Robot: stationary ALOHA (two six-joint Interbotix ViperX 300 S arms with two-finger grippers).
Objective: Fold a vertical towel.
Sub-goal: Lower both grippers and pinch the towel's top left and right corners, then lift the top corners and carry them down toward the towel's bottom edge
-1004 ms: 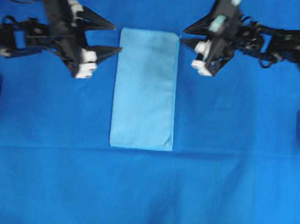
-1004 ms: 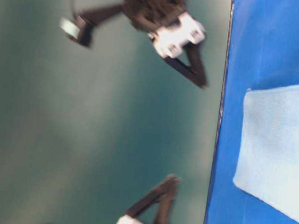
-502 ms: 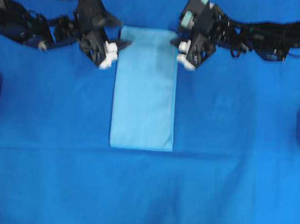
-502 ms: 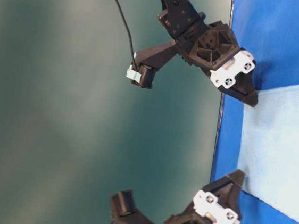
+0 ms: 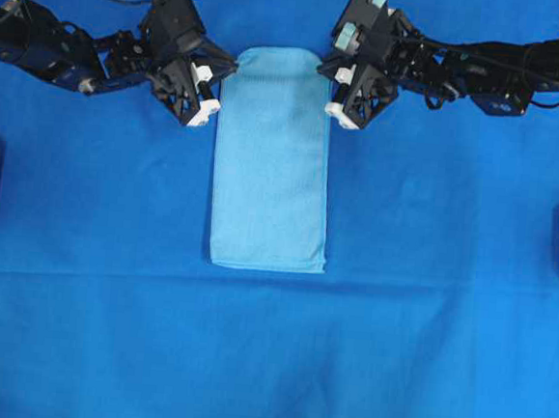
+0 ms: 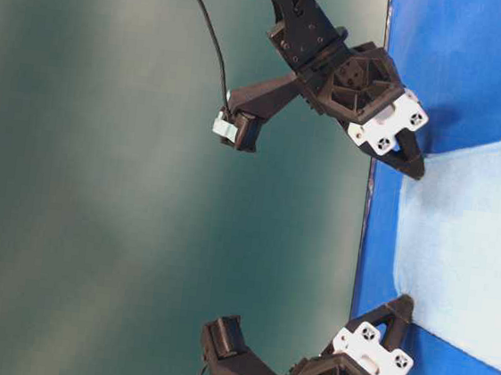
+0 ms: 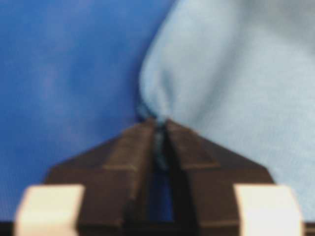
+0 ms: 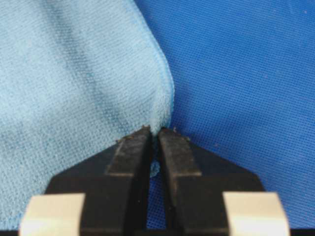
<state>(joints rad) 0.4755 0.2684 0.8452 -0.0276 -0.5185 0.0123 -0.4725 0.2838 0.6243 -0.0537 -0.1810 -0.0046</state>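
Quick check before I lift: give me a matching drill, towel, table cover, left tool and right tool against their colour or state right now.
Things:
1. towel
2. table cover
3. left tool
4. right tool

States:
A. dark blue, lying under everything
B. shut on the towel's far corner, towel to its left in its own wrist view
C. light blue, long side running away from the near edge
D. shut on the towel's far corner, towel to its right in its own wrist view

Pairs: 1-C, 2-A, 3-D, 4-B
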